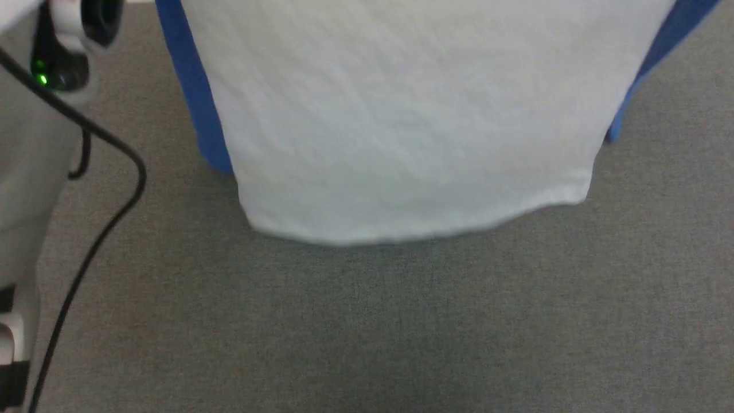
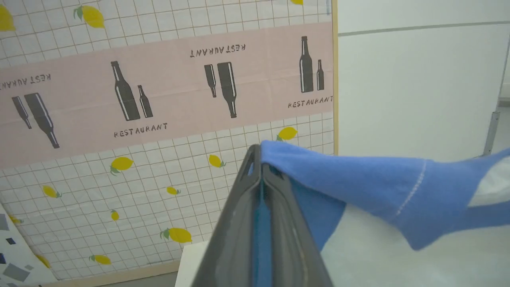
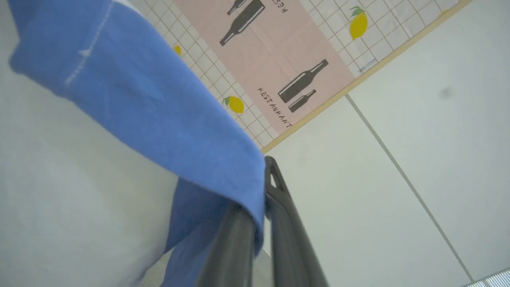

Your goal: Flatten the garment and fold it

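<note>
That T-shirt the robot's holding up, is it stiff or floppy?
Likely floppy: the T-shirt hangs limp, its sleeve draping over the left gripper. Probably light: fingertip pinches by that and the right gripper hold it up.

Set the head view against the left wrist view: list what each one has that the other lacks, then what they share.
Head view: the white body of the T-shirt and its bottom hem over grey carpet, a black cable, and a green light on the robot's pale arm. Left wrist view: the left gripper shut on a blue sleeve, wallpaper with lemons and bottles labelled RESTAURANT, and a white wall panel. Shared: the same T-shirt, white cloth with blue sleeves.
</note>
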Robot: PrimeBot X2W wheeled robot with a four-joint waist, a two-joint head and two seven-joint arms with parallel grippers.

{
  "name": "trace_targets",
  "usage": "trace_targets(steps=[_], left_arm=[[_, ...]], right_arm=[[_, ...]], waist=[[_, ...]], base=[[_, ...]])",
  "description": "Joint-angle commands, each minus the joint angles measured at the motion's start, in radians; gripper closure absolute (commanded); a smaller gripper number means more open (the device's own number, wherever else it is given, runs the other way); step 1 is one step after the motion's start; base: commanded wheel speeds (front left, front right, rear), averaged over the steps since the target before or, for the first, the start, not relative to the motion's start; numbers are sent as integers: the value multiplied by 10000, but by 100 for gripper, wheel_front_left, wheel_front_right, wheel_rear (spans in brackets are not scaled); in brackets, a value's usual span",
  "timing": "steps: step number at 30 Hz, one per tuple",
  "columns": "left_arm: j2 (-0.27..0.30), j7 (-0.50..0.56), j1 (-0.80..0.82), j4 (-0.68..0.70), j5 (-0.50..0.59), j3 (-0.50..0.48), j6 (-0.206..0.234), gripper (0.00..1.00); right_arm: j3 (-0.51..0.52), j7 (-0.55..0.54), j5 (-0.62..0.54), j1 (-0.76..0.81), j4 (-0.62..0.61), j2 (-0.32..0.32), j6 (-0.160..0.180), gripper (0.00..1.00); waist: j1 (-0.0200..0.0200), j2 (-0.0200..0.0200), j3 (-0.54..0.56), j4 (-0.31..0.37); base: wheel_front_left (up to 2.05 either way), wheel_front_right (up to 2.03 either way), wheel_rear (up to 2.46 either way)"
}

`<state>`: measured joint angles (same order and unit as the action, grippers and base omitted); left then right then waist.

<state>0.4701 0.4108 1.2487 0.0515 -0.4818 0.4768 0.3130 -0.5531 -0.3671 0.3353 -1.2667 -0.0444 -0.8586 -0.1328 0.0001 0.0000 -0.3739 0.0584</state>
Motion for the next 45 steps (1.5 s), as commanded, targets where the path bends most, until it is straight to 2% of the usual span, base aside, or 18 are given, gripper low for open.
trace_targets(steps=[1,4,11,16,24,31,33,36,37,38,39,42,45], left_arm=[[-107,-135,620,-393,205,8,-94,100],[-394,-582,1912,-1625,676,23,-87,100],[-1141,-2451,3865,-3755,1431,-42,172,100],[-1383,-3482,4180,-4613,1600,52,105,100],[-1326,-4532,3230,-5380,1258,242,-557,100],[-880,-4725,2034,-4893,980,619,-1379,100],[-679,-4651,1615,-4403,975,779,-1528,100],[-349,-4472,808,-3349,887,866,-1483,100],[-194,-4373,405,-2844,862,903,-1411,100],[304,-3979,-831,-1380,845,1022,-1073,100],[481,-3784,-1376,-783,802,1074,-910,100],[946,-3278,-2797,682,804,1310,-446,100],[1244,-2945,-4242,1866,810,1559,156,100]], right_arm=[[-414,126,-164,-741,430,238,21,100],[-1397,464,-467,-2655,1860,807,21,100],[-2397,1765,-1521,-5584,4709,1815,21,100],[-2725,2455,-1826,-6168,6028,2132,21,100],[-3703,3323,-1693,-5605,7045,1915,21,100],[-4598,4047,-854,-4642,6415,1015,21,100],[-4640,4188,-544,-4264,5928,613,21,100],[-4418,4282,-160,-3576,4959,-47,21,100],[-4225,4284,-24,-3228,4542,-299,21,100],[-3635,4117,208,-2085,3443,-900,21,100],[-3344,4012,286,-1573,3042,-1105,21,100],[-2403,3701,415,-120,2153,-1474,21,100],[-1234,3433,366,1615,1463,-1489,21,100]], waist=[[-1,0,-1023,183],[-1,0,-1467,223],[-1,0,-2148,-75],[-1,0,-2742,-323],[-1,0,-3697,-520],[-1,0,-3896,-601],[-1,0,-3835,-621],[-1,0,-3687,-621],[-1,0,-3591,-611],[-1,0,-3286,-557],[-1,0,-3169,-540],[-1,0,-2863,-500],[-1,0,-2485,-463]], base=[[0,0,0],[0,0,0],[0,0,0],[0,0,0],[0,0,0],[0,0,0],[0,0,0],[0,0,0],[0,0,0],[0,0,0],[0,0,0],[0,0,0],[0,0,0]])
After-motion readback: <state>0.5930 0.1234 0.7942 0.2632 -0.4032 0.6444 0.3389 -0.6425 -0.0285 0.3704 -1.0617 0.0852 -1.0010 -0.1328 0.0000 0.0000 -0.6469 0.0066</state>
